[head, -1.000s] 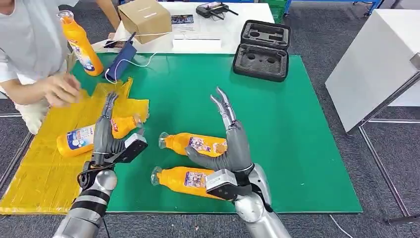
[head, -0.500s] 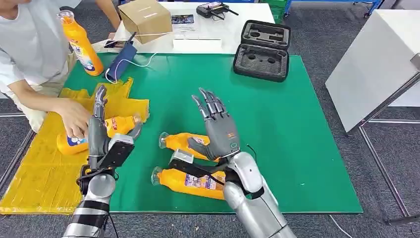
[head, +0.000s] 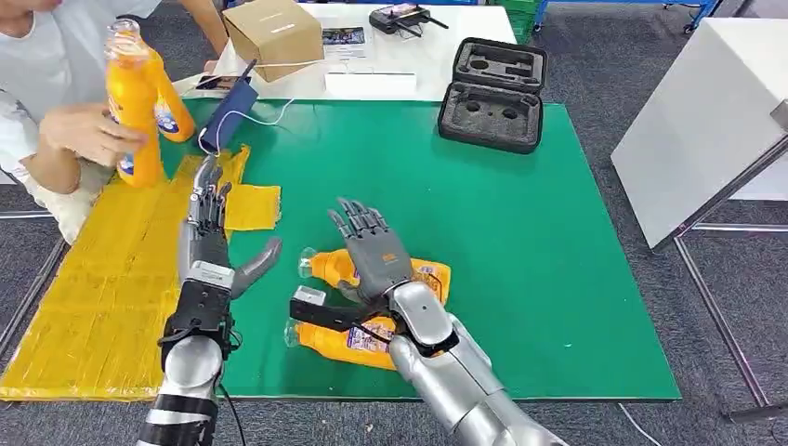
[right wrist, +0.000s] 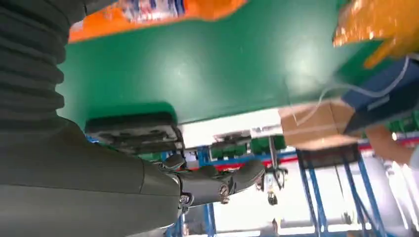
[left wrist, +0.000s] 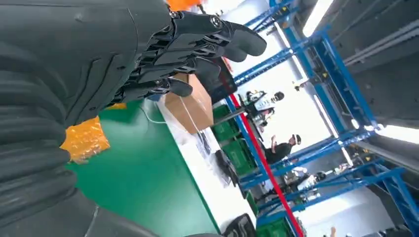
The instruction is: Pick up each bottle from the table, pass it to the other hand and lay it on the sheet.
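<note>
Two orange bottles lie on the green mat (head: 539,251): a far one (head: 327,267) and a near one (head: 327,340). My right hand (head: 374,253) hovers palm down over the far bottle with fingers spread, holding nothing; that orange bottle (right wrist: 148,15) sits close by my right hand (right wrist: 123,187) in the right wrist view. My left hand (head: 210,232) stands upright at the edge of the yellow sheet (head: 84,297), open and empty, its fingers (left wrist: 197,49) loosely apart. A person at the far left holds a third bottle (head: 128,102) in the air. A fourth bottle (head: 175,111) stands behind it.
A blue pouch (head: 228,111) with a white cable lies at the mat's far left corner. A black foam case (head: 492,93) sits at the far middle, a cardboard box (head: 274,35) on the white table beyond. A white stand (head: 697,121) rises at the right.
The person has lifted the bottle off the yellow sheet into the air. My right hand has turned palm down and sunk over the far bottle. My left hand rose and moved sideways.
</note>
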You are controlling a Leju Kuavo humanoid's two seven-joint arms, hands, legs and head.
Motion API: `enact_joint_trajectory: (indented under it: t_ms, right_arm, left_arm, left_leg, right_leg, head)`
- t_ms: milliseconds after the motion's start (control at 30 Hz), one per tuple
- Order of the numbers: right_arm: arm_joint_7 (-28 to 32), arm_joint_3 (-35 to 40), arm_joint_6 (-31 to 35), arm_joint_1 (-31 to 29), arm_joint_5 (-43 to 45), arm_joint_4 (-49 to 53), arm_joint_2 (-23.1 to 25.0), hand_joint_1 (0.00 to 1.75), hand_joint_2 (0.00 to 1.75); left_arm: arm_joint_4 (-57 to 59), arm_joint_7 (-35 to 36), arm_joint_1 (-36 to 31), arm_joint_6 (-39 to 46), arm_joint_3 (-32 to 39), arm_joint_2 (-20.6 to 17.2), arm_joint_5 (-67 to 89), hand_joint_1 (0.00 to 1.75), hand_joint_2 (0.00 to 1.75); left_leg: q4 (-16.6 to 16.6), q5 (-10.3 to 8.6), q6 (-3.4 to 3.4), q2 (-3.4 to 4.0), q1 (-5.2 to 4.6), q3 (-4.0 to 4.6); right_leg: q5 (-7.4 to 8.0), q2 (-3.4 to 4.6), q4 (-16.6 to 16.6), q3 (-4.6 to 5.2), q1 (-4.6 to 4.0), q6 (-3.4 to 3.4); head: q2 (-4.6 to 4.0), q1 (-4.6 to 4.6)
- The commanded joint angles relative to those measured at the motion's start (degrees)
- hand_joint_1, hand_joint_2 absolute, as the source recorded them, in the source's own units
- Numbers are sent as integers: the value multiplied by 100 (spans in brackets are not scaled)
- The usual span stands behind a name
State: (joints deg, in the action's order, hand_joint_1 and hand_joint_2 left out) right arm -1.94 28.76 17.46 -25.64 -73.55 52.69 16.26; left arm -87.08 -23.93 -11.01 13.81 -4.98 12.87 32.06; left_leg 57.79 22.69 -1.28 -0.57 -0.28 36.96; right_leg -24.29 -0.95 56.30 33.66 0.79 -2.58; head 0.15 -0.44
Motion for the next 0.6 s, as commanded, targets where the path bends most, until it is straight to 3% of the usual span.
enact_joint_trajectory:
  t_ms: [33,600]
  right_arm:
    - [2,96,25,-417,81,-1316,26,0,175]
    - [-459,-81,105,-646,-195,-1854,-48,0,175]
  left_arm:
    - [40,-89,-86,-51,-20,54,-436,0,175]
    - [127,-77,-89,-40,-51,62,-494,0,175]
  left_leg:
    - [-3,11,8,5,4,-30]
    - [-3,14,10,0,4,-39]
  right_leg:
    - [-9,7,-8,-33,-4,8]
    - [-14,3,-8,-43,-4,10]
  head:
    - [0,0]
    - [0,0]
